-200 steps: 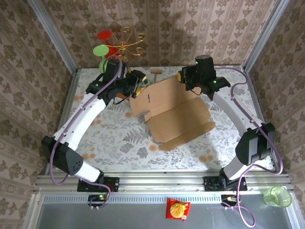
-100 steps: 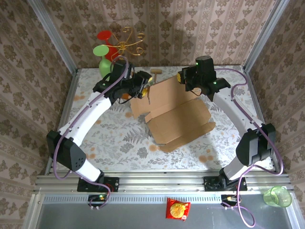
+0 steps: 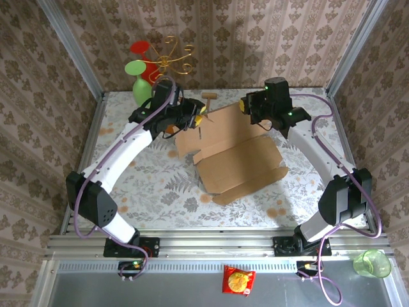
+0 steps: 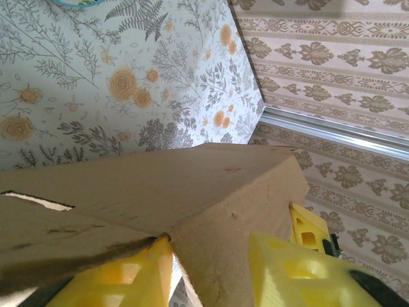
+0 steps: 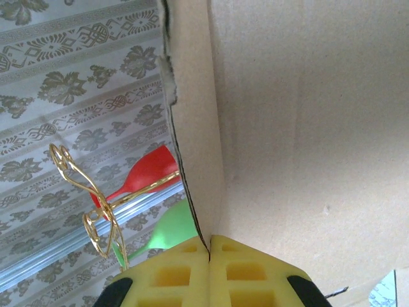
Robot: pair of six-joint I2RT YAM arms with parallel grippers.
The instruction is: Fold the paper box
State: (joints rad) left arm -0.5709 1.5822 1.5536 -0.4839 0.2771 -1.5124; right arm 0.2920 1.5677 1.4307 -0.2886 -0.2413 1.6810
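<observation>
Starting at the left of the top view, the left arm reaches over the flowered counter (image 3: 144, 176) toward the upper middle of the frame. There the left fingers (image 3: 195, 119) meet the upper-left corner of the paper box (image 3: 239, 153). The left wrist view shows them on either side of a raised, creased corner of cardboard. The board sits in the gap between them, but they are still closing and not yet clamped on that corner.

The box lies open with its far panel held up in the middle of the counter, turned so its long side runs from lower left to upper right. A slotted panel sits toward the top and a broad panel below it. Behind it, in the upper left, stands a gold wire stand (image 3: 171, 52).

To the right, the right fingers (image 5: 209, 251) are pressed together on a thin edge of cardboard at the box's upper-right corner. That edge runs straight down into the seam between them.

The step in hand looks like raising the far panel, with one arm on each of its corners. The next move probably calls for both arms to swing that panel up and over along its crease together. An even pace would let the board bend on the score line without tearing or sliding across the counter.
</observation>
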